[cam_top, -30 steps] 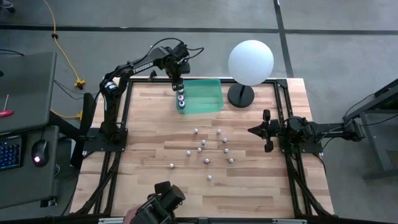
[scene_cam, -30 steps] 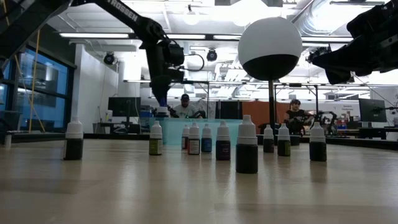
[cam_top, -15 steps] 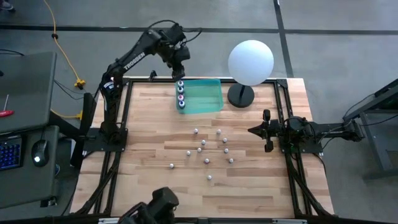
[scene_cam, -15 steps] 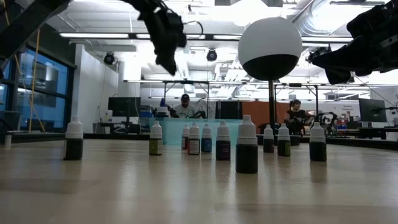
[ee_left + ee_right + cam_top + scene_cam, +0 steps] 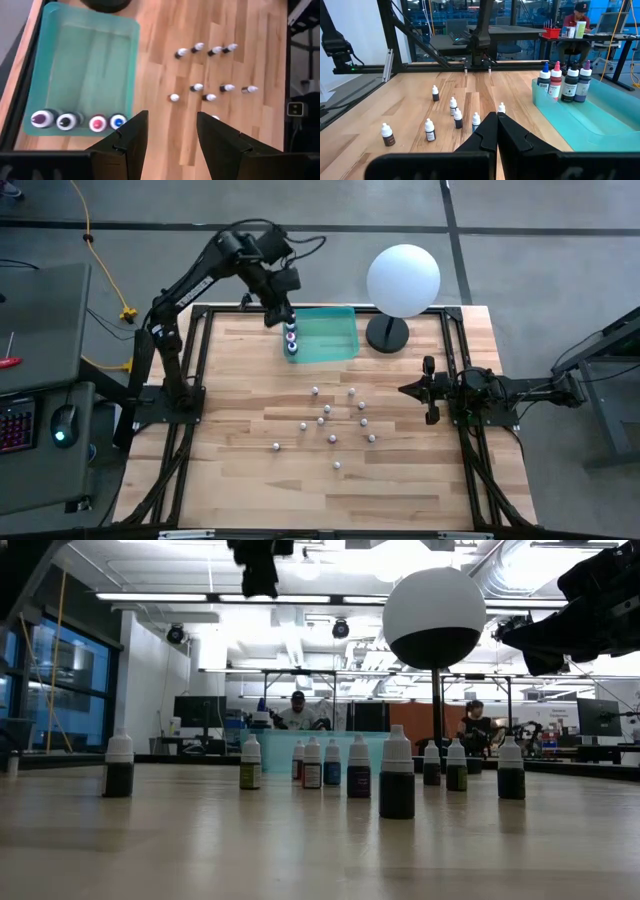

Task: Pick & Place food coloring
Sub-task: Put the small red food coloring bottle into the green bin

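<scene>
Several tiny white-capped food coloring bottles (image 5: 333,420) stand upright on the wooden table's middle, also in the low view (image 5: 397,778). Several larger food coloring bottles (image 5: 97,122) stand in a row at one end of the teal tray (image 5: 335,335) at the table's far edge. My left gripper (image 5: 170,135) hangs open and empty high above that end of the tray (image 5: 272,316), tilted down; only its lower part shows at the low view's top (image 5: 258,565). My right gripper (image 5: 496,131) waits shut and level at the table's right side (image 5: 405,390).
A big white sphere (image 5: 403,280) on a black base (image 5: 387,335) stands at the far edge, right of the tray. Black frame rails (image 5: 195,370) run along the table's left and right sides. Bare wood (image 5: 400,480) lies near the front edge.
My left gripper has risen from just above the bottles at the tray's left end, climbing out past the top of the low view, and has tipped. Its fingers stay open. The bottles in the tray stand as before.
</scene>
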`<state>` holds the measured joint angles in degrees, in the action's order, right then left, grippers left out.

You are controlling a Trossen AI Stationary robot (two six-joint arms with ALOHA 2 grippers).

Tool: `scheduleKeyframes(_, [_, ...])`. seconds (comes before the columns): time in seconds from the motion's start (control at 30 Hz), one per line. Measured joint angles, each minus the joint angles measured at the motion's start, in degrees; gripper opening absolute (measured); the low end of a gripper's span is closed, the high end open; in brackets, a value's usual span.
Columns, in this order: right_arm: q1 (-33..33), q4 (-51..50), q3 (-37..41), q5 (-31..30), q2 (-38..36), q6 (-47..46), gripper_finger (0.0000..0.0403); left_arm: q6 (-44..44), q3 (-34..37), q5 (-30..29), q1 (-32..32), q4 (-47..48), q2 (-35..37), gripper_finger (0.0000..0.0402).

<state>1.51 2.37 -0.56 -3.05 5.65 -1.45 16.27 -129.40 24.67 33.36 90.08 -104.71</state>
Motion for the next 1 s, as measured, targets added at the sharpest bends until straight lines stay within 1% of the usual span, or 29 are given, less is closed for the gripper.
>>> scheduleKeyframes(0.07, [0.01,0.00,0.00,0.02,0.00,0.00,0.0000,-1.79,0.16,-1.70,-2.71,-0.08,1.70,0.0166])
scheduleKeyframes(0.17, [-0.01,0.00,-0.01,0.01,0.00,0.00,0.0000,-5.17,2.67,-2.68,-6.61,-0.10,5.25,0.0166])
scheduleKeyframes(0.23, [-0.01,0.00,0.00,0.01,0.00,0.00,0.0000,-7.27,6.02,-3.14,-8.88,-0.10,8.52,0.0166])
scheduleKeyframes(0.3, [0.01,0.00,0.00,0.02,0.00,0.00,0.0000,-9.47,10.69,-5.69,-11.12,-0.24,12.29,0.0166])
scheduleKeyframes(0.37, [0.00,0.00,0.00,0.00,0.00,0.00,0.0000,-12.37,16.95,-8.81,-12.82,-1.14,16.70,0.0166])
scheduleKeyframes(0.4, [0.01,0.00,0.00,0.02,0.00,0.00,0.0000,-13.94,20.52,-9.40,-13.32,-2.73,19.14,0.0166])
scheduleKeyframes(0.53, [-0.01,0.00,0.00,0.00,0.02,0.00,0.0000,-21.88,38.04,-9.02,-15.05,-15.33,31.62,0.0166])
scheduleKeyframes(0.6, [0.01,0.00,0.00,0.00,0.01,0.00,0.0000,-26.70,47.27,-10.03,-16.12,-22.37,38.22,0.0166])
scheduleKeyframes(0.73, [0.00,0.00,0.00,0.01,0.00,0.00,0.0000,-35.57,63.11,-10.43,-21.16,-33.67,48.55,0.0166])
scheduleKeyframes(0.8, [-0.01,0.00,0.00,0.01,0.00,0.01,0.0000,-39.53,69.11,-10.28,-24.90,-36.86,51.59,0.0166])
scheduleKeyframes(0.87, [0.01,0.00,0.00,0.00,0.02,0.00,0.0000,-42.62,73.55,-10.82,-28.93,-38.16,53.19,0.0166])
scheduleKeyframes(1.0, [0.00,0.00,0.00,0.01,0.00,0.00,0.0000,-46.46,78.09,-14.39,-36.17,-38.10,52.77,0.0166])
